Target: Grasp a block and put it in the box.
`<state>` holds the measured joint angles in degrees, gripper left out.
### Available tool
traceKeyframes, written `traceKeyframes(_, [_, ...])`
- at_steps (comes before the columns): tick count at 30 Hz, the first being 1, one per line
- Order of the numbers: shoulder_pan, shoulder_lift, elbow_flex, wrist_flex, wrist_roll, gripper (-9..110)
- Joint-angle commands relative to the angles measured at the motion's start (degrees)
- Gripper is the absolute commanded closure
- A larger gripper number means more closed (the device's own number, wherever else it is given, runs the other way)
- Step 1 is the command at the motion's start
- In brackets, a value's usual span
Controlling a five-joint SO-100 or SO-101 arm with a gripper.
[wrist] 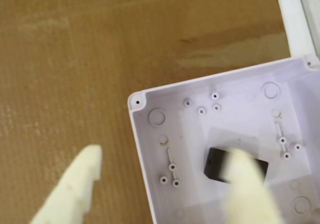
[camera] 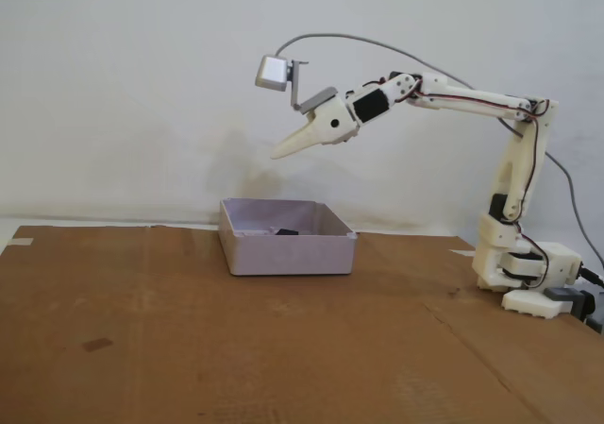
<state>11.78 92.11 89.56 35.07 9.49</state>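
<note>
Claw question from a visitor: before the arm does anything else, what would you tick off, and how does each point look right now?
1. Block inside the box: ok, it lies on the floor of the box in the wrist view.
2. Claw empty: ok, its fingers are spread apart with nothing between them.
3. Claw clear of the box: ok, the fixed view shows it well above the rim.
4. Box flat on the cardboard: ok.
5. Block lying flat: cannot tell, one finger partly hides it.
6. Path back to the base free: ok, nothing stands between.
</note>
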Motion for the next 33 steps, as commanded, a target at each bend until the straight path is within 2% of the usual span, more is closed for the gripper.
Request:
traceKeyframes(1, [-0.18,7.91,-3.34,-2.37,-0.53,92])
traceKeyframes(4, [-0.44,8.00,-3.34,-2.37,-0.44,102])
traceKeyframes(33, [-7.91,11.60,-2.37,-1.67,-0.44,101])
